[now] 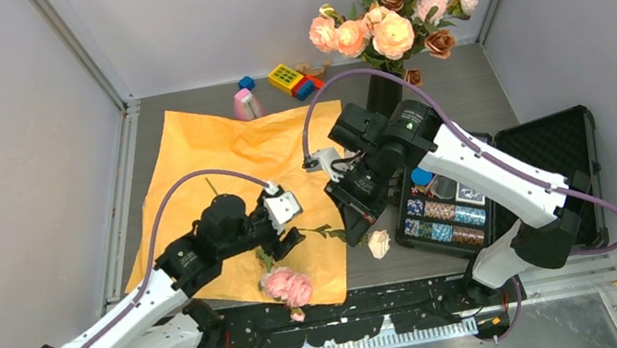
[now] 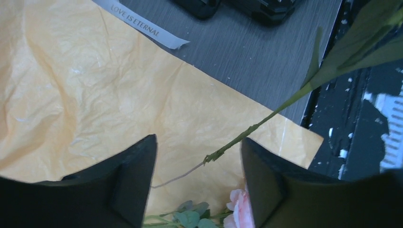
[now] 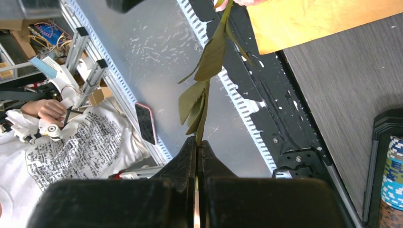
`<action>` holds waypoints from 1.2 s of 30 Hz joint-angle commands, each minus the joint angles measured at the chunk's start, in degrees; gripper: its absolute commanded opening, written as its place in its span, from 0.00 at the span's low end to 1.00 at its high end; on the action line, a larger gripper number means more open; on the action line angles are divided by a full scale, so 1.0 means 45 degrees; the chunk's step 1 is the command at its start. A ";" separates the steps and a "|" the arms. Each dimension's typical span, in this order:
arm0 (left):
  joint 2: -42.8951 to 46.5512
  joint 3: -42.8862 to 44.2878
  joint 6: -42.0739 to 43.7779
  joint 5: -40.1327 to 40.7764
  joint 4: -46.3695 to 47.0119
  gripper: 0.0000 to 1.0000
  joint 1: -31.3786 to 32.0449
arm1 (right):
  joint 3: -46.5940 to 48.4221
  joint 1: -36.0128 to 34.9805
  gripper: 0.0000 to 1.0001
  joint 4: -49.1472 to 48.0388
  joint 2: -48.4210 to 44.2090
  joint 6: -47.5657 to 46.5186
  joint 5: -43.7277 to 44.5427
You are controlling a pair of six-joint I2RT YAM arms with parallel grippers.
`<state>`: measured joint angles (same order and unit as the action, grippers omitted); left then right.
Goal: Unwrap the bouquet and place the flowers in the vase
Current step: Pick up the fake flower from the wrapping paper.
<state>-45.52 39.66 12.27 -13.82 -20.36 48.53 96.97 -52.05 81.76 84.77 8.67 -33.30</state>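
Right end effector (image 3: 196, 142) clamped shut on a flower stem (image 3: 203, 111). Left end effector (image 2: 198, 140) open, straddling a thin stem (image 2: 247, 130); I'd centre, close gently, lift toward vase (image 1: 383, 92).

The bouquet's orange paper (image 1: 219, 165) lies opened flat at 9 o'clock on the table (image 1: 468, 83), pink roses (image 1: 287, 287) at its 5 o'clock corner, the upright black vase (image 1: 383, 92) at 1 o'clock holding blooms (image 1: 391, 7).
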 commanded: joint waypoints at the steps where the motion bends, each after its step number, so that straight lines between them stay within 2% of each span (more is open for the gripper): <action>1: -0.0165 0.0205 0.0145 -0.0059 0.0525 0.51 0.0238 | 0.0504 0.0024 0.00 0.0321 -0.0137 -0.0167 -0.0638; 2: -0.0311 0.0338 0.0115 -0.0132 0.0421 0.37 0.0258 | 0.0513 0.0024 0.00 0.0315 -0.0139 -0.0168 -0.0594; 3: -0.0441 0.0468 0.0069 -0.0175 0.0288 0.26 0.0268 | 0.0583 0.0024 0.00 0.0349 -0.0133 -0.0158 -0.0399; 5: -0.0705 0.0656 0.0024 -0.0315 0.0063 0.14 0.0298 | 0.0739 0.0024 0.00 0.0433 -0.0001 -0.0133 -0.0040; 8: -0.0958 0.0783 -0.0078 -0.0444 -0.0001 0.00 0.0327 | 0.0908 0.0024 0.06 0.0444 0.0104 -0.0135 0.0279; 9: -0.0998 0.0809 -0.0108 -0.0461 -0.0031 0.00 0.0328 | 0.1072 0.0024 0.09 0.0435 0.0136 -0.0122 0.0431; 11: -0.0999 0.0806 -0.0155 -0.0413 -0.0055 0.00 0.0327 | 0.1452 0.0024 0.23 0.0420 0.0172 -0.0011 0.1060; 12: -0.0972 0.0771 -0.0155 -0.0252 0.0009 0.00 0.0328 | 0.1612 0.0024 0.37 0.0346 0.0169 0.0111 0.1664; 14: -0.0910 0.0774 -0.0123 -0.0008 0.0012 0.00 0.0328 | 0.2128 0.0024 0.54 0.0186 0.0156 0.0318 0.2828; 16: -0.0833 0.0760 -0.0189 0.0359 0.0058 0.00 0.0328 | 0.2711 0.0024 0.66 -0.0171 0.0111 0.0464 0.3874; 18: -0.0854 0.0766 -0.0333 0.0634 0.0052 0.00 0.0318 | 0.2954 0.0024 0.73 -0.0760 -0.0076 0.0626 0.4889; 22: -0.1610 0.1434 -0.1049 0.0924 -0.0373 0.00 -0.0037 | 0.3135 0.0024 0.80 -0.2548 -0.0706 0.1089 0.7474; 24: -0.2191 0.1996 -0.1691 0.0519 -0.0732 0.00 -0.0510 | 0.2841 0.0024 0.83 -0.3791 -0.1410 0.1444 0.9211; 27: -0.2557 0.2282 -0.3171 -0.0300 -0.0174 0.00 -0.1373 | 0.1867 0.0008 0.83 -0.5654 -0.2397 0.1866 1.1238; 31: -0.2412 0.1959 -0.5271 -0.0776 0.1578 0.00 -0.2000 | -0.0361 0.0024 0.86 -0.9091 -0.4166 0.2193 1.1837; 33: -0.2353 0.1877 -0.6253 -0.0738 0.2316 0.00 -0.2144 | -0.1637 0.0024 0.87 -1.1426 -0.5039 0.2366 1.1841; 36: -0.2260 0.1880 -0.7688 -0.0712 0.3361 0.00 -0.2280 | -0.3755 0.0024 0.88 -1.3588 -0.6263 0.2653 1.1409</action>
<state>-57.25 47.64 -10.66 -15.09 -15.59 39.03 89.08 -51.90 41.85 61.32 17.74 16.12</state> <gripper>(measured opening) 0.013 0.875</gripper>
